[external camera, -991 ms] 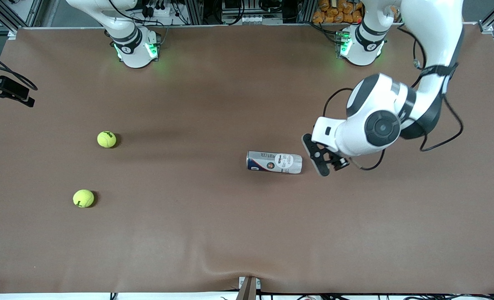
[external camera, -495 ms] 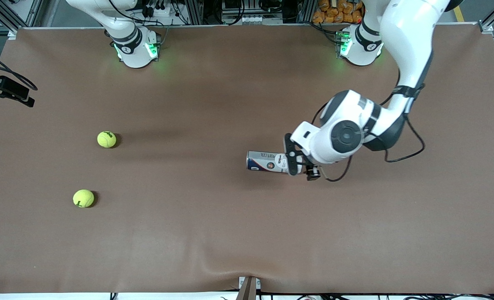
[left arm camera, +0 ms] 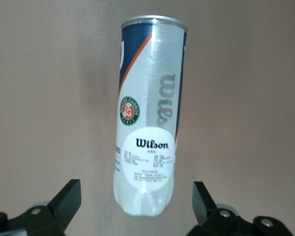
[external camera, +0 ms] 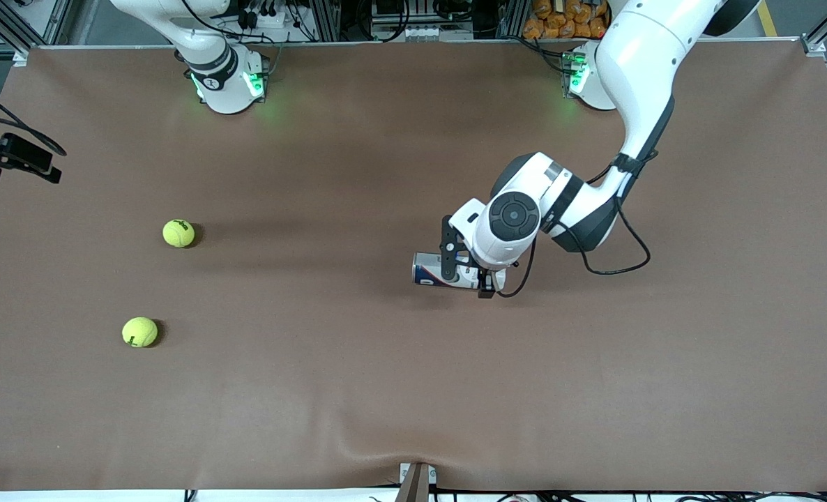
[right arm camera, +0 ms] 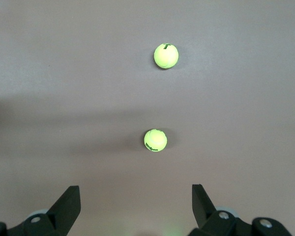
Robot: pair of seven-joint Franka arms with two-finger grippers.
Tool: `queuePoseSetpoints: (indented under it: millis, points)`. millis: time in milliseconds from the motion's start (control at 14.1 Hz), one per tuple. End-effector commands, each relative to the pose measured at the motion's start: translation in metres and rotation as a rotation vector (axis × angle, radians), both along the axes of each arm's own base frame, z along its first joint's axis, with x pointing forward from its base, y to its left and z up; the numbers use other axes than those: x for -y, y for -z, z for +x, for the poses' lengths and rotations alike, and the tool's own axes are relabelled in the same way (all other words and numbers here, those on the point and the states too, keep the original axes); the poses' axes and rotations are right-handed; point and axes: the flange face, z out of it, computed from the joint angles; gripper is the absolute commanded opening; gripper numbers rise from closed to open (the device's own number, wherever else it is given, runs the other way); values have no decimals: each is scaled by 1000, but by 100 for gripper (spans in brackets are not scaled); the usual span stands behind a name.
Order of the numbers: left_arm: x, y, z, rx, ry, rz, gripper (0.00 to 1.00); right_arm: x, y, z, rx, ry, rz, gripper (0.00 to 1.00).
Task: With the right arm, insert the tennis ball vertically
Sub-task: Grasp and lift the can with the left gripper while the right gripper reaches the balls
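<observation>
**Brown table, can lying flat: stand-up step comes first**

Reading the table (external camera: 385, 390) as a clock, with twelve at the robots' bases. Nearest, at about eight, finds one tennis ball (external camera: 139, 332). Farther off, near nine-thirty, finds the second tennis ball (external camera: 178, 233), well apart from the first. Close to the centre, a shade toward three, finds the ball can (external camera: 427, 269) lying on its side, silver rim pointing toward nine.

Looks like the opening step: getting the can upright for a drop-in from above. Calls next for lowering, closing on the can's clear end, then standing it up, rim uppermost.

Places the left gripper (external camera: 464, 268) over that clear end, fingers (left arm camera: 64, 201) spread wide to either side, touching nothing, holding nothing. Leaves the right gripper (right arm camera: 136, 206) waiting above both balls, likewise spread and empty.
</observation>
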Motion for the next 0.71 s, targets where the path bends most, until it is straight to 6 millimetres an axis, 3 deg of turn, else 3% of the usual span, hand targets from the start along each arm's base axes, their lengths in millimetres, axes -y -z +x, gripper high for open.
queuePoseSetpoints:
  millis: [0,283,495,637]
  points:
    - [3,15,-5,43,20,-16,100,5,-3,11,26,16,-5,100]
    - [7,28,-7,53,36,-12,100,16,20,27,11,31,-13,100]
    - [15,40,-11,76,73,-2,100,69,29,28,28,126,1,100]
    - [15,45,-11,84,75,-3,100,85,42,36,40,138,-3,100]
